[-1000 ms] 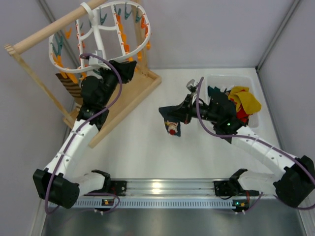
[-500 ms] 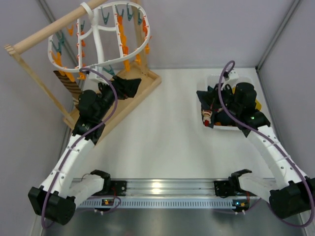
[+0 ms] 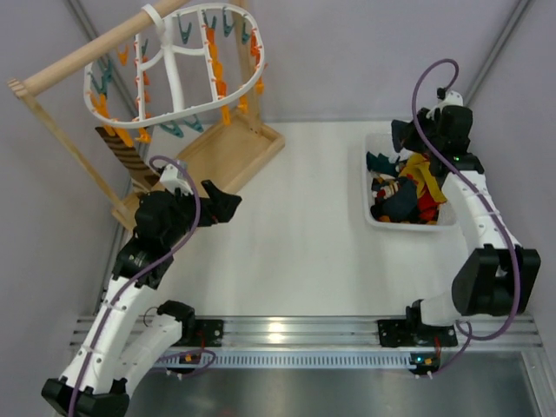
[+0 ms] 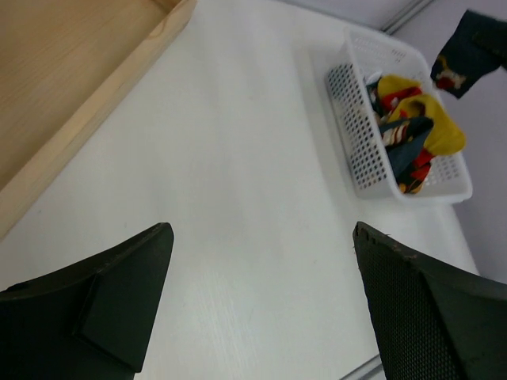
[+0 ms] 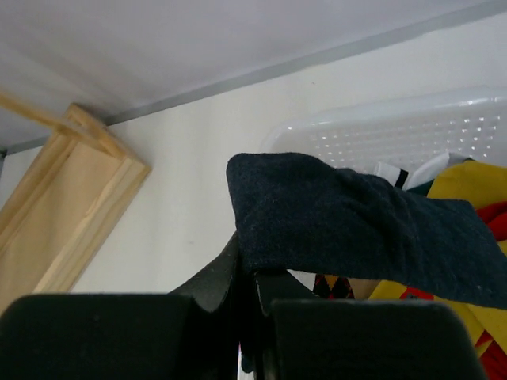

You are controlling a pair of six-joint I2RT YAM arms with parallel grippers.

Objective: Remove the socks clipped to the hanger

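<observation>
While the right gripper (image 5: pixel 252 277) pinches a dark sock (image 5: pixel 348 218) well right of the hanger (image 3: pixel 174 74), a striped sock (image 3: pixel 126 155) hangs clipped under the hanger's left rim, nearer the wide-open left gripper (image 4: pixel 261 233).

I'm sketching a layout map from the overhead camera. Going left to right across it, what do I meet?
Brown-and-cream striped sock → left gripper, open → white perforated plastic basket. Left out for overlap: the white oval plastic hanger, and the right gripper holding a dark navy sock at the basket.
</observation>
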